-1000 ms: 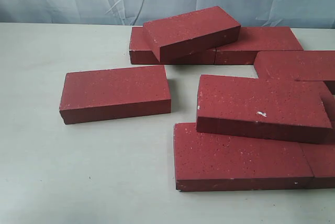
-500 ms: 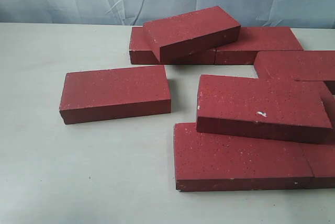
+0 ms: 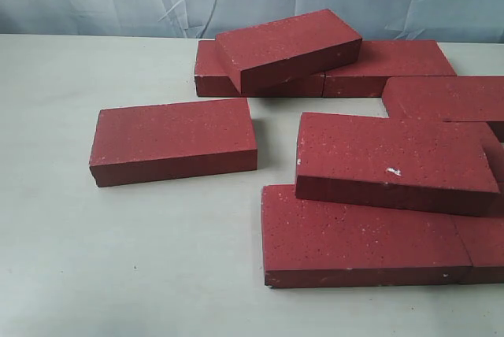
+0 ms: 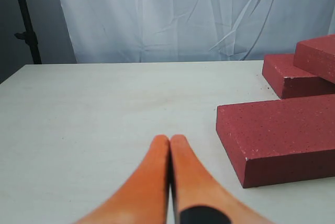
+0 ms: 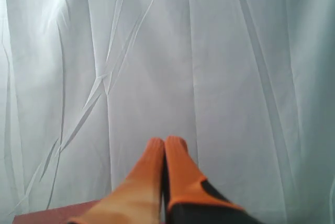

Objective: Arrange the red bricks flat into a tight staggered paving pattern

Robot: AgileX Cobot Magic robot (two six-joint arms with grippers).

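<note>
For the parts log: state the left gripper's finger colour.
The left gripper has orange fingers with a black patch; left wrist view shows it best.

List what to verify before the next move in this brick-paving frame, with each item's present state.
1. The left gripper holds nothing: ok, shut and empty.
2. The right gripper holds nothing: ok, shut, facing the curtain.
3. Jaws opened for a grasp: not ok, both shut.
4. Every brick flat on the table: not ok. The tilted brick leans on the back row, and the chipped brick lies on the front brick.
5. The lone brick is free: ok, flat and apart.
6. The right-edge bricks: cannot tell, cropped.
</note>
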